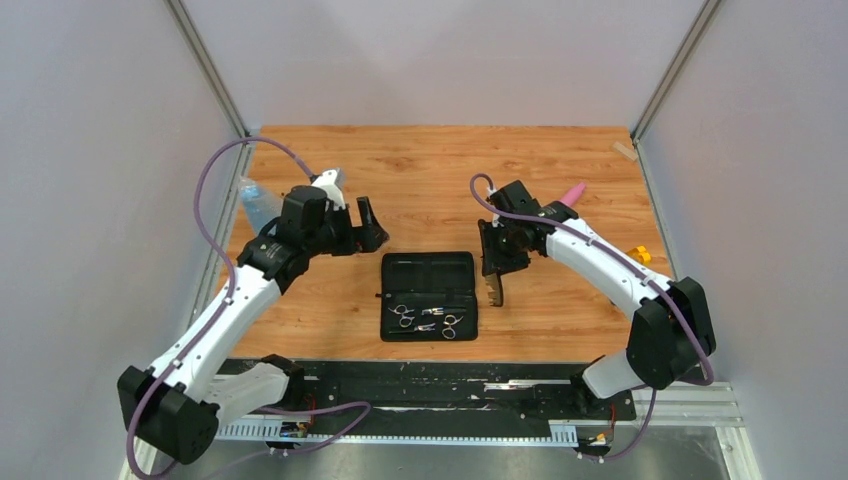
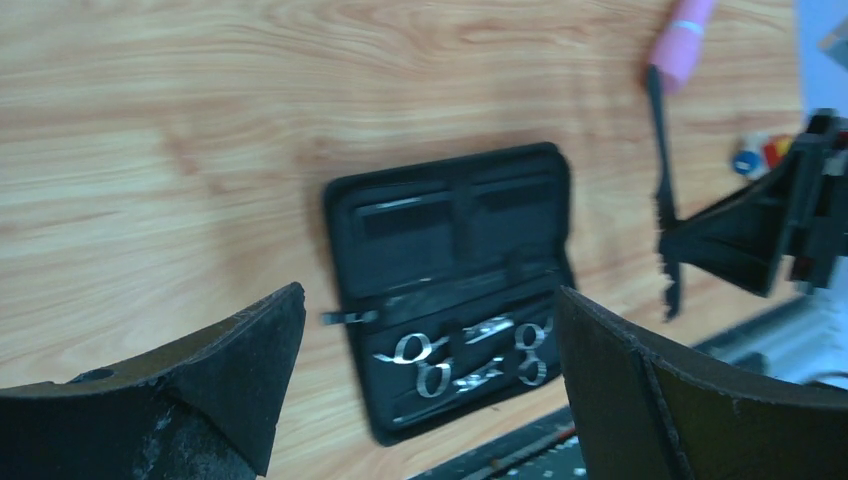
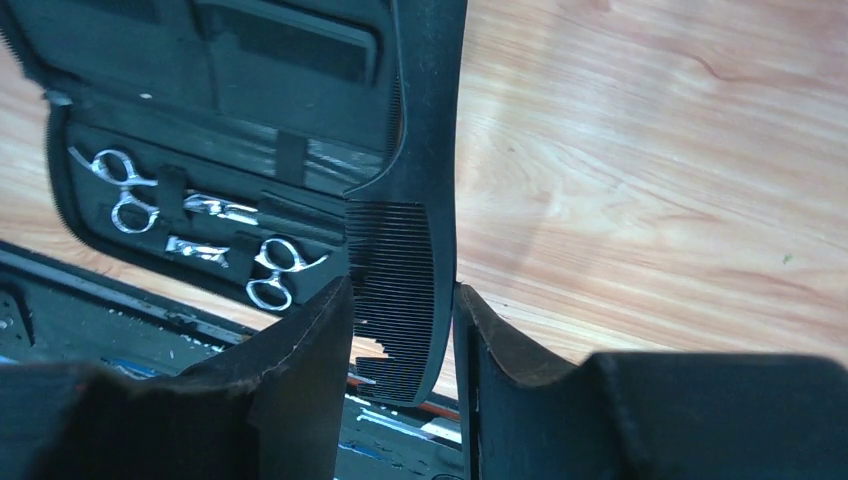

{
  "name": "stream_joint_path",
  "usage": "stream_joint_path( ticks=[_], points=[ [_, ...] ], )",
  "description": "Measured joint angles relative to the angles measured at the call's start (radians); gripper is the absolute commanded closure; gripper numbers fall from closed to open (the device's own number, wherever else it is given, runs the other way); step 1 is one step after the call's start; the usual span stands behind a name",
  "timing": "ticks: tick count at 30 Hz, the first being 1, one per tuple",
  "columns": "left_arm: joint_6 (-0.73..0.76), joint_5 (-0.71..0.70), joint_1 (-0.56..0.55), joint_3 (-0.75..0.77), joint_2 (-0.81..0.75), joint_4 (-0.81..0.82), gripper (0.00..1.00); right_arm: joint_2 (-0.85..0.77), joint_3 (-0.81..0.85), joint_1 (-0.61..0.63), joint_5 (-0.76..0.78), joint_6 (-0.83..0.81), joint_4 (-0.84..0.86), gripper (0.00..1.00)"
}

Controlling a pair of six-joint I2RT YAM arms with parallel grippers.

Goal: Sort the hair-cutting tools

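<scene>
- Between the scuffed, matte black fingers (image 3: 300,360) of my right gripper (image 3: 402,298) I pinch a slim black plastic comb (image 3: 425,150). The jaws are partly closed on its edges. It sits just right of the case, with its fine teeth facing the case and a few of them ragged at the end nearest my wrist.
- My left gripper (image 2: 430,300) is spread as wide as it goes. Its wedge-shaped fingers hold nothing, and it hangs over the table left of the case.
- The case (image 1: 428,270) is a black rectangular zip pouch. It lies opened flat on the wood-grain table (image 1: 420,170).
- One silver scissors (image 3: 120,185) with ring handles is strapped under a dark band in the case's near half, shiny against the dull lining. The second scissors (image 3: 272,272) lies beside it.
- A pink tapered tool (image 1: 572,193) lies beyond my right arm.
- A translucent blue bottle (image 1: 258,203) lies near the table's left edge.
</scene>
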Motion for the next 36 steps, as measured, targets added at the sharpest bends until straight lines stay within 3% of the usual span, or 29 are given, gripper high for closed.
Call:
stream_joint_path(
  ticks=[9,16,22,25,27,29,32,34,36],
  points=[
    [-0.208,0.294,-0.002,0.004,0.214,0.221,0.0,0.0,0.086,0.095,-0.028,-0.019,0.024,0.94],
    [-0.304,0.377,-0.023,0.075,0.418,0.347,0.02,0.004,0.117,0.149,-0.042,-0.022,0.054,0.93],
    [-0.372,0.414,-0.035,0.109,0.528,0.426,0.09,0.025,0.148,0.193,-0.045,-0.023,0.071,0.94],
    [-0.394,0.428,-0.04,0.132,0.568,0.451,0.19,0.036,0.163,0.207,-0.049,-0.025,0.082,0.93],
    [-0.407,0.433,-0.043,0.136,0.582,0.471,0.31,0.043,0.17,0.215,-0.05,-0.027,0.09,0.93],
    [-0.422,0.438,-0.047,0.136,0.586,0.478,0.5,0.048,0.171,0.223,-0.051,-0.03,0.097,0.92],
    [-0.441,0.445,-0.049,0.134,0.586,0.502,0.81,0.055,0.172,0.231,-0.051,-0.035,0.105,0.78],
    [-0.452,0.444,-0.049,0.132,0.585,0.522,0.94,0.058,0.172,0.236,-0.05,-0.04,0.112,0.69],
    [-0.465,0.434,-0.049,0.119,0.575,0.534,1.0,0.058,0.172,0.242,-0.05,-0.043,0.12,0.63]
  ],
)
